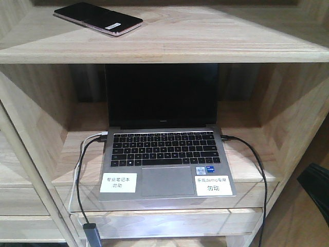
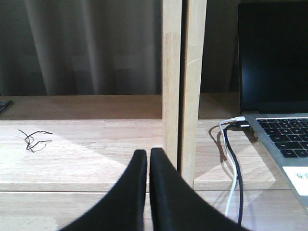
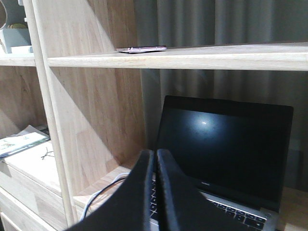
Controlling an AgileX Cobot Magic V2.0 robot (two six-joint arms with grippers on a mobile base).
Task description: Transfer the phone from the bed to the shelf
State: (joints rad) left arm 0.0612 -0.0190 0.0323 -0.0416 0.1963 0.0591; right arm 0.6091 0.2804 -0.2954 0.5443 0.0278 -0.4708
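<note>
The phone point(image 1: 97, 18), a thin black slab with a pinkish rim and a white sticker, lies flat on the upper board of the pale wood shelf point(image 1: 205, 41). The right wrist view shows the phone point(image 3: 141, 49) edge-on on that same board, up and left of my right gripper point(image 3: 155, 153). This gripper is shut with nothing between its black fingers. My left gripper point(image 2: 147, 153) is shut and empty too, low in front of a shelf upright point(image 2: 172, 82). The bed is out of view.
An open grey laptop point(image 1: 164, 149) with a black screen stands in the compartment below the phone, with cables point(image 1: 79, 170) plugged in on both sides. A thin black wire shape point(image 2: 32, 138) lies on the left board. Papers point(image 3: 21, 140) rest on a lower left board.
</note>
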